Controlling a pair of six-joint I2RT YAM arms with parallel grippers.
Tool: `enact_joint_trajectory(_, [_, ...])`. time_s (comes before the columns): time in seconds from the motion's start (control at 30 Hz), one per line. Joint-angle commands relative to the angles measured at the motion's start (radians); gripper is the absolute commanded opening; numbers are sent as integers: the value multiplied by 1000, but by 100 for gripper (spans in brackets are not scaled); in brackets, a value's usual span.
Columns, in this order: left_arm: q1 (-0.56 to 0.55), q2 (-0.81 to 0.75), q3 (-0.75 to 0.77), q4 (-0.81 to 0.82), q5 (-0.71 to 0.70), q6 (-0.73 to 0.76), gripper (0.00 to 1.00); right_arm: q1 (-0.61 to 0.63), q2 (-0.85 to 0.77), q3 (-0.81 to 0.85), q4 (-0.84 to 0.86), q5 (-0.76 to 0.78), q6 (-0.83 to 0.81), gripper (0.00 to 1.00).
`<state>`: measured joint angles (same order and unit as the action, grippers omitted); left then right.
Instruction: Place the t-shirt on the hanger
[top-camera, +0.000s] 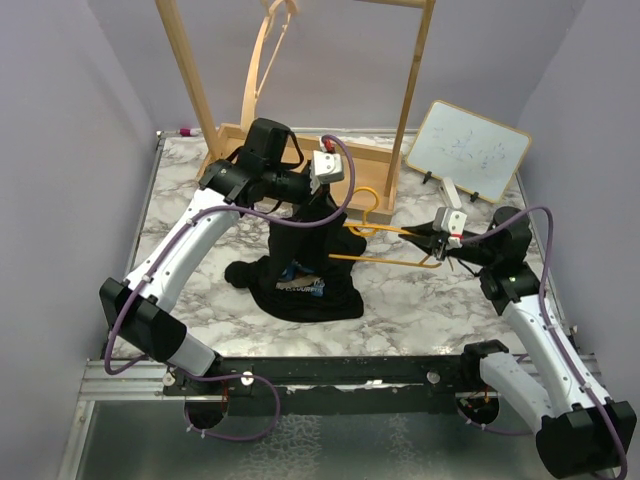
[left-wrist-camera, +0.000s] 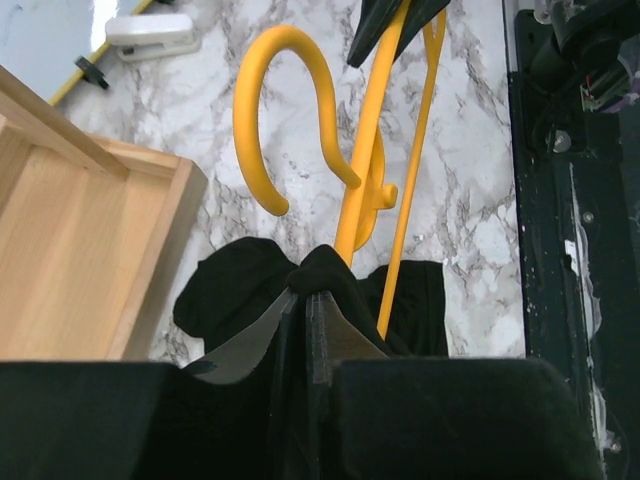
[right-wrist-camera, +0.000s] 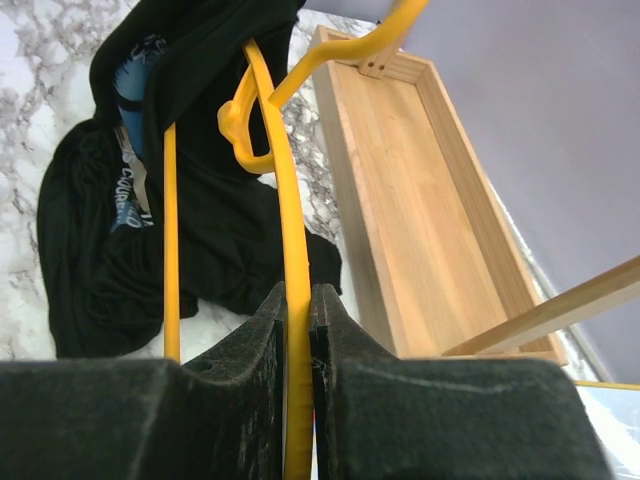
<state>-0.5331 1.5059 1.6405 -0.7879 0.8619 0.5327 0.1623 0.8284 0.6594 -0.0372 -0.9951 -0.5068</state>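
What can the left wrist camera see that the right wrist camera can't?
Only the left wrist camera shows the left hand pinching the t-shirt. Only the right wrist camera shows the shirt's blue-and-white print. Both show the yellow hanger, the black t-shirt, the wooden tray and the marble table.

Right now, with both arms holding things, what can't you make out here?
- Top view: whether the far end of the hanger is inside the t-shirt; cloth covers it.
- Left wrist view: the neck opening; cloth bunched in the left gripper hides it.
- Right wrist view: the shirt's lettering, folded and mostly covered.
- Top view: the top of the wooden rack, cut by the upper edge; whiteboard marks, too faint.
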Motion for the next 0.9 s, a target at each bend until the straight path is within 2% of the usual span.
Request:
enact_joint_trajectory(0.0, [-8, -22, -66, 38, 22, 3, 13, 5, -22, -49, 127, -64, 112, 1])
enact_joint_trajectory(0.17, [-9, -37, -125, 42, -10, 10, 17, 5, -5, -66, 210, -100, 164, 1])
enact_joint_trajectory(0.43, [-9, -37, -111, 22, 27, 20, 23, 5, 20, -55, 190, -111, 153, 1])
enact_joint_trajectory(0.67, [-9, -39, -69, 17, 31, 12, 23, 5, 21, -66, 143, -109, 121, 1])
enact_joint_trajectory(0.87, [-8, -42, -54, 0, 45, 3, 19, 5, 24, -67, 143, -97, 120, 1])
